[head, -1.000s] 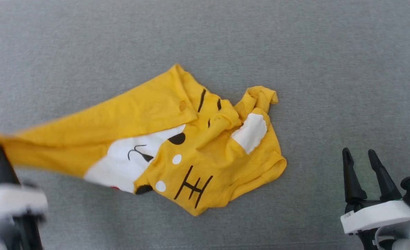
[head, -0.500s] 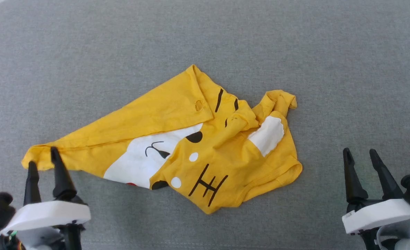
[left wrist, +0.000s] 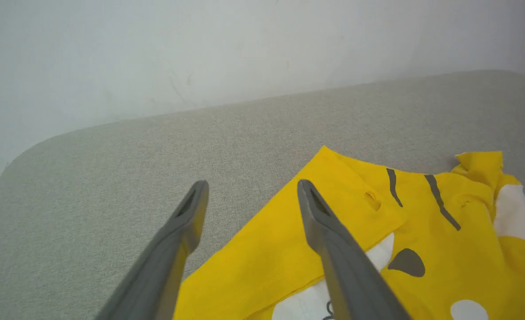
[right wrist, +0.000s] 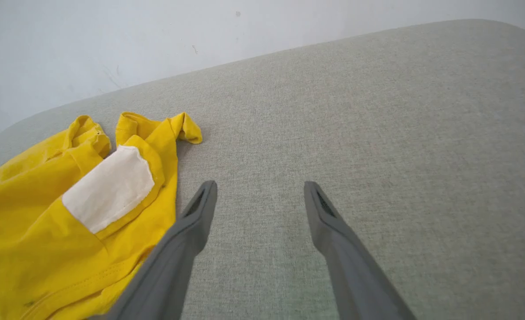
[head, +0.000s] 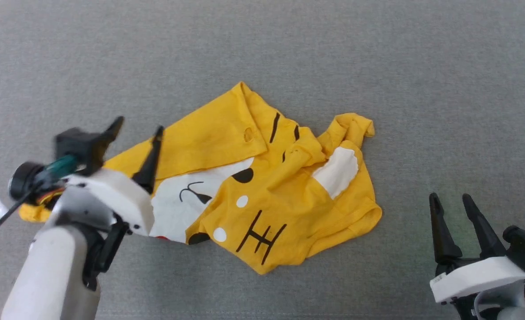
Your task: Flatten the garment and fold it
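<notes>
Yellow cotton T-shirt (head: pixel 262 186), crumpled and creased, with a cartoon face print, white patches and black stripes, lies around the middle of a grey woven cushion (head: pixel 400 66) with rounded corners. Left gripper (head: pixel 139 124) is spread wide and empty, over the shirt's left edge. Right gripper (head: pixel 450 196) is spread and empty near the cushion's front right, apart from the shirt.

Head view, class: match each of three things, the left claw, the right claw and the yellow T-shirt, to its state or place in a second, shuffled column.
Column one:
1. left claw
2. right claw
3. yellow T-shirt

Column two:
A. crumpled, in the middle of the view
B. open, at the lower right, apart from the shirt
C. open, one finger over the shirt's edge

Pairs: 1-C, 2-B, 3-A.
</notes>
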`<state>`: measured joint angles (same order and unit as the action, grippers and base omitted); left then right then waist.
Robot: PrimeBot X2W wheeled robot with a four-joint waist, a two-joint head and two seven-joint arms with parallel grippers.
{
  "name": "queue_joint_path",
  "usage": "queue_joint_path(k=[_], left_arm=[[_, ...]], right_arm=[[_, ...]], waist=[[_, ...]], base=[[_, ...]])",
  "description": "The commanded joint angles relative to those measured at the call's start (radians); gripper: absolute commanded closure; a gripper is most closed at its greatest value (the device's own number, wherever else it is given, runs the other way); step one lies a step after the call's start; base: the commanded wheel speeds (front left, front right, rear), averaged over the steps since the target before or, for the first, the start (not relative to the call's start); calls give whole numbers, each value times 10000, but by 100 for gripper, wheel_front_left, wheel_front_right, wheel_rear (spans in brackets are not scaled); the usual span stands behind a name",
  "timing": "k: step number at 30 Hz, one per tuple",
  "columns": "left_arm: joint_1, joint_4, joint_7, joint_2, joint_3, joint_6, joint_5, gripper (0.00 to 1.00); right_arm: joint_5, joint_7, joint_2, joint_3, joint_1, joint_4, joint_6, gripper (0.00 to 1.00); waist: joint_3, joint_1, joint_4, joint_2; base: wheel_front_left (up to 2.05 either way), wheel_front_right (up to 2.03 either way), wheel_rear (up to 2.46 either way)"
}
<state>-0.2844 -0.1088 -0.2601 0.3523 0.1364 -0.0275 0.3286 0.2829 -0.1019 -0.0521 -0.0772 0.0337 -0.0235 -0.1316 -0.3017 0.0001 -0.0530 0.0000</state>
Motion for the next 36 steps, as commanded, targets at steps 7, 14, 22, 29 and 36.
queue_joint_path(k=[7, 14, 22, 29, 36], left_arm=[[-1062, 1453, -1421, 406, 1529, -688, -642, 0], [-1820, 3297, -1537, 292, 1934, -794, -718, 0], [-2569, 5130, -1136, -39, 2184, -890, -471, 100], [-3437, 4890, -660, 344, 2464, -992, -308, 100], [-5106, 3398, -1001, 1164, 2991, -1026, -8, 100]], right_arm=[[159, -241, 18, 116, -74, -274, 9, 0], [133, -276, 18, 91, -97, -289, 9, 0], [120, -175, 18, 61, -165, -158, 9, 0], [171, -165, 18, 83, -169, -110, 9, 0], [410, -359, 18, 293, -392, -232, 9, 0]], waist=[[-311, -1, 680, 0], [-478, -1, 882, 0], [-505, -1, 992, 0], [-551, -1, 1070, 0], [-1058, -1, 1570, 0]], base=[[0, 0, 0], [0, 0, 0], [0, 0, 0], [0, 0, 0], [0, 0, 0]])
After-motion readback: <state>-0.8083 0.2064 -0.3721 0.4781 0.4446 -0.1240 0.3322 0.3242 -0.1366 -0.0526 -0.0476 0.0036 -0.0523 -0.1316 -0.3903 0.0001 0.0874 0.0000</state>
